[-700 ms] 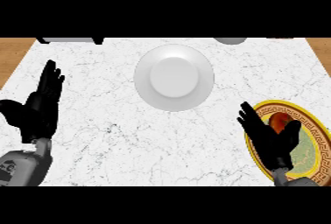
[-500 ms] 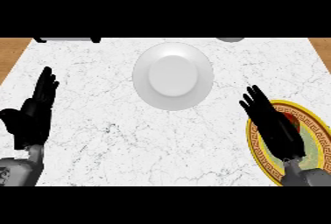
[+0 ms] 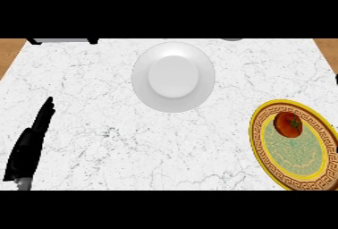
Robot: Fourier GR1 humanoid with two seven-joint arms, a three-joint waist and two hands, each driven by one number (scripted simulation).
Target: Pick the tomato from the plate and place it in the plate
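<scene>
We count two plates on the marble counter (image 3: pixel 99 134): one plain white plate (image 3: pixel 173 76) toward the far side and one patterned plate (image 3: pixel 293 145) (gold-rimmed) at the right edge. One tomato (image 3: pixel 288 124) sits on the patterned plate's upper part. We see one hand, the left hand (image 3: pixel 30 145), fingers straight, holding nothing, at the left edge

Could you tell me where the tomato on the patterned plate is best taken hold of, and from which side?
Probably from above, fingers and thumb curling around the round red body of the tomato, below its green stem. It sits in the far part of the patterned plate, whose raised yellow rim would hinder a low sideways approach.
</scene>
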